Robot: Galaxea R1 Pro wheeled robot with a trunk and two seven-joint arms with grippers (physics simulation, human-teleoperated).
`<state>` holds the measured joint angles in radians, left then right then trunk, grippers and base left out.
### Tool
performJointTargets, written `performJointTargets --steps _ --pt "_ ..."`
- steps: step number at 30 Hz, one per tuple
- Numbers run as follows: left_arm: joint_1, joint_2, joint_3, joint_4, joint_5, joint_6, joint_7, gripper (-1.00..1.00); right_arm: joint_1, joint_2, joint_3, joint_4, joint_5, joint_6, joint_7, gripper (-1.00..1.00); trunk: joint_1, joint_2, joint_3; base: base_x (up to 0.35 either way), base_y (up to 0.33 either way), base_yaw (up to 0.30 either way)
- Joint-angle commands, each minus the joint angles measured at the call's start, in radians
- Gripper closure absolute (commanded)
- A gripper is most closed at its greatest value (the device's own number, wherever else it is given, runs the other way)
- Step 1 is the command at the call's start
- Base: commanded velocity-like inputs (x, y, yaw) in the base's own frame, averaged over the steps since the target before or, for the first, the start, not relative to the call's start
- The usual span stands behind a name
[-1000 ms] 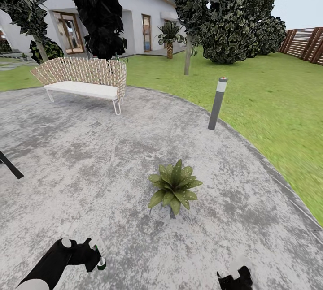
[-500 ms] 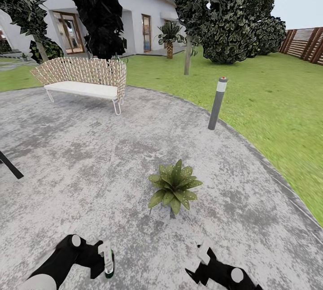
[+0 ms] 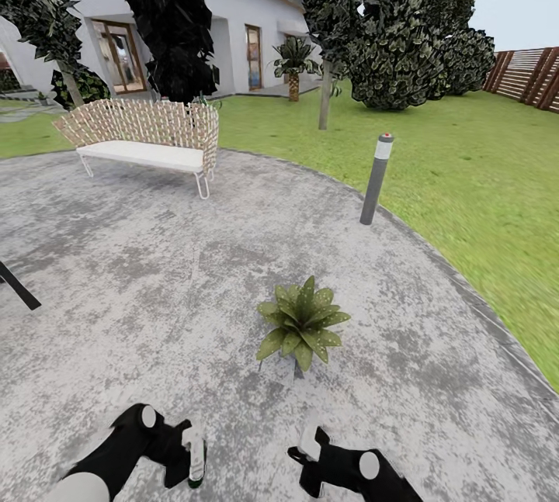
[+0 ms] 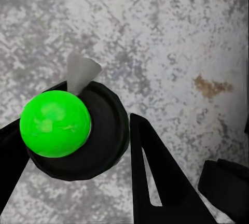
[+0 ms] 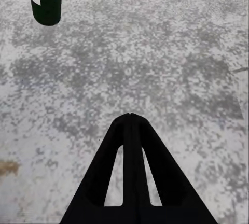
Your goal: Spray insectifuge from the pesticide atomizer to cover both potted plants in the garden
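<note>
The left gripper point(image 3: 189, 462) is clamped around the pesticide atomizer point(image 3: 194, 457), a slim bottle with a dark green body and a white upper part, held upright low at the near left. From the left wrist camera the black fingers point(image 4: 150, 182) press in on either side of the bottle's round dark shoulder, which is topped by a glossy bright green ball cap point(image 4: 55, 123) with a pale grey nozzle sticking out beside it.

The right gripper point(image 3: 304, 459) sits low at the near right, well apart from the bottle. In the right wrist view its fingers point(image 5: 132, 177) meet in a single black wedge with two slots, pressed together on nothing; beyond them hangs the atomizer's dark green lower end.

Just past the two grippers, near the middle of the patio point(image 3: 140, 269), stands a potted plant point(image 3: 301, 322): a low rosette of pointed, speckled green leaves, its pot barely showing. The patio is round, grey and mottled like worn concrete, edged by rough lawn point(image 3: 466, 176).

Farther off at the left is a woven wicker bench point(image 3: 144, 136) with a white seat and thin metal legs. A grey bollard lamp point(image 3: 376, 178) stands at the patio's right edge, and a brown slatted fence point(image 3: 528, 75) runs at the far right.
</note>
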<state>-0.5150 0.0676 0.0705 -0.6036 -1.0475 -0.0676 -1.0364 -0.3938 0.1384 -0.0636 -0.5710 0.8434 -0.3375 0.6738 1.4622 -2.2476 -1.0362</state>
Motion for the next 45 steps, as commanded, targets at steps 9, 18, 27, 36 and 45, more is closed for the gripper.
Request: performJointTargets --steps 9,18,27,36,45 --pt "0.01 -0.062 -0.04 -0.001 -0.014 -0.021 -0.003 1.0 0.0 0.036 -0.001 -0.003 0.008 -0.005 0.032 1.0 0.0 0.0 -0.001 0.0 0.0 0.0" --pt "0.016 -0.069 -0.123 -0.001 -0.015 -0.021 0.008 1.0 0.0 0.036 0.048 -0.015 0.007 -0.003 0.033 1.0 0.0 0.0 -0.001 0.0 0.0 0.0" --pt "0.016 -0.079 -0.126 -0.001 -0.016 -0.023 0.013 1.0 0.0 0.036 0.05 -0.017 0.006 -0.003 0.033 1.0 0.0 0.0 -0.001 0.0 0.0 0.0" --pt "0.015 -0.127 -0.125 -0.002 -0.014 -0.023 0.088 1.0 0.0 0.036 0.05 -0.035 0.005 -0.003 0.033 1.0 0.0 0.0 -0.001 0.0 0.0 0.0" --pt "0.016 -0.164 -0.125 -0.001 -0.014 -0.024 0.094 1.0 0.0 0.036 0.05 -0.036 0.005 -0.003 0.033 1.0 0.0 0.0 -0.001 0.0 0.0 0.0"
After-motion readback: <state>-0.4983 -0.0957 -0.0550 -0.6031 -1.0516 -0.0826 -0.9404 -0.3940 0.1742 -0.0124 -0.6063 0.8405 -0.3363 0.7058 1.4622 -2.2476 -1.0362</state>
